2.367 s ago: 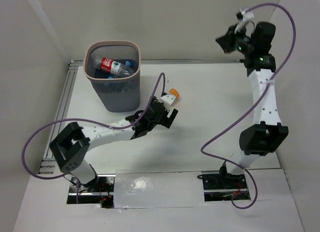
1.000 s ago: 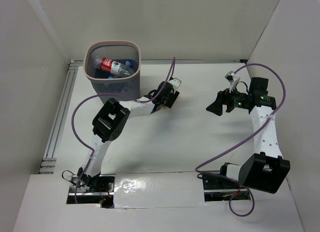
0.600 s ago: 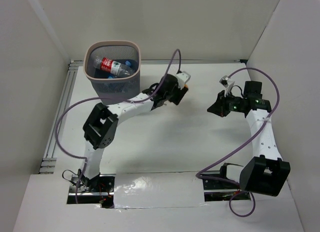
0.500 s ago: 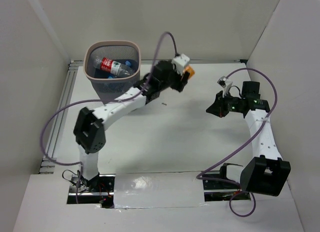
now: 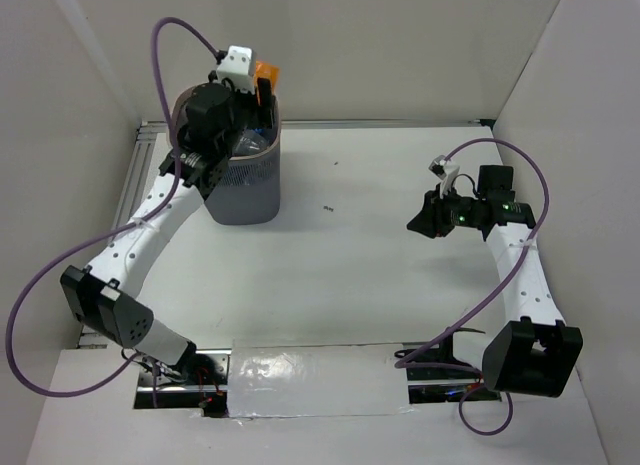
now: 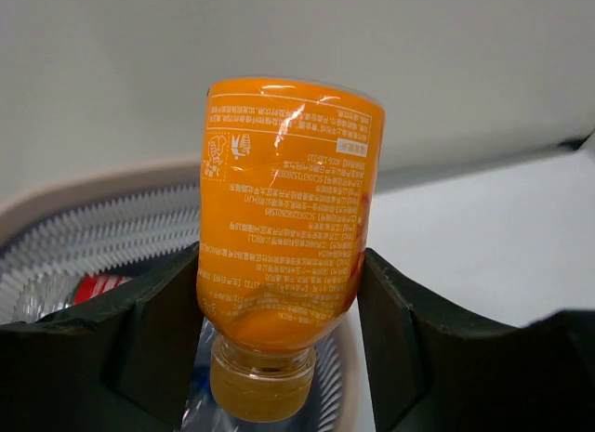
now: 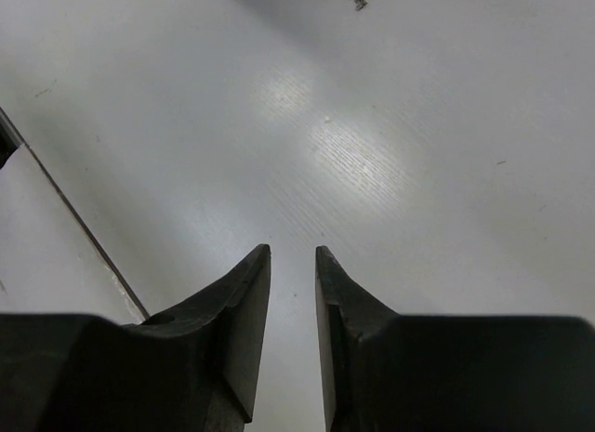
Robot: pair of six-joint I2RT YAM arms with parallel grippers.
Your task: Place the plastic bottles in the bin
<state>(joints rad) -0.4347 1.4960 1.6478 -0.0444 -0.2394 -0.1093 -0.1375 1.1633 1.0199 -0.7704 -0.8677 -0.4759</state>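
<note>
Ok so the left gripper is clamped on the short orange bottle, fingers on both sides of its body near the neck, grip looks solid.

In the top view the bottle hangs over the far right corner of the mesh bin, not over the middle. The wrist cam agrees: the pale rim curves past right under it, and white table shows just to the right.

Main worry imo is letting go here. The bottle could clip the rim and bounce out onto the table or roll toward the back wall, bc it's so near the edge. It's also held upside down, so it might land across the rim instead of dropping in. I'd shift it inward over the red-label bottle first. The wrist is close to the bin too, so a sloppy move could nudge it.

Orientation: neck and cap point down toward the bin and the base points up. Long axis runs across the fingers, prob close to upright, can't tell the exact tilt.

Right gripper is empty, jaws a narrow slit, over bare table, well apart from everything.
</note>
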